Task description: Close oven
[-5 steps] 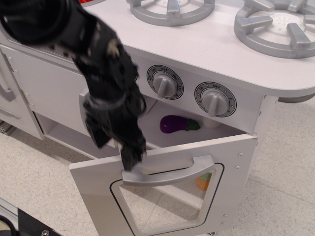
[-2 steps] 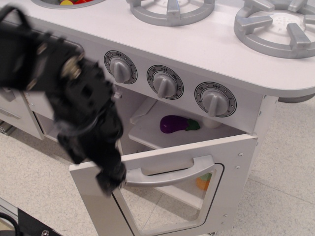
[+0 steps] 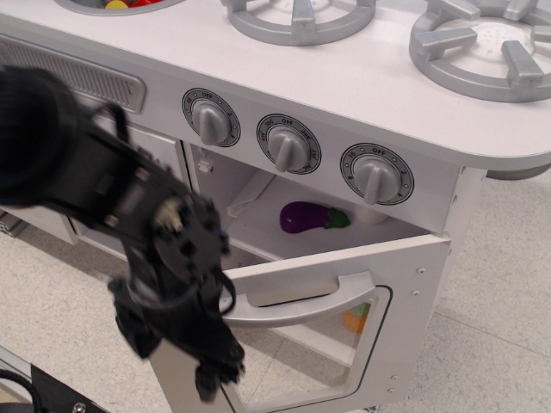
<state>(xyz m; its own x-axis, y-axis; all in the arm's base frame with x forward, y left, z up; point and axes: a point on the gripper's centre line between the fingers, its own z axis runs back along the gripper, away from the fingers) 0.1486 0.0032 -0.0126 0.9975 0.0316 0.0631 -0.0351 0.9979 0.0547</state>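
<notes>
While motion-blurred, the black tool (image 3: 211,379) is seen against the white windowed oven door's (image 3: 405,284) lower-left corner; grip state cannot be told.

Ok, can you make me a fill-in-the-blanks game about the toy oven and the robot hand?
1. The oven door is hanging ____, not shut.
2. The toy eggplant on the shelf inside the oven is the color ____.
3. Above the oven opening there are ____ round knobs in a row.
4. The black robot hand is down by the door's ____ edge as the picture shows it.

Missing words: open; purple; three; left
</notes>
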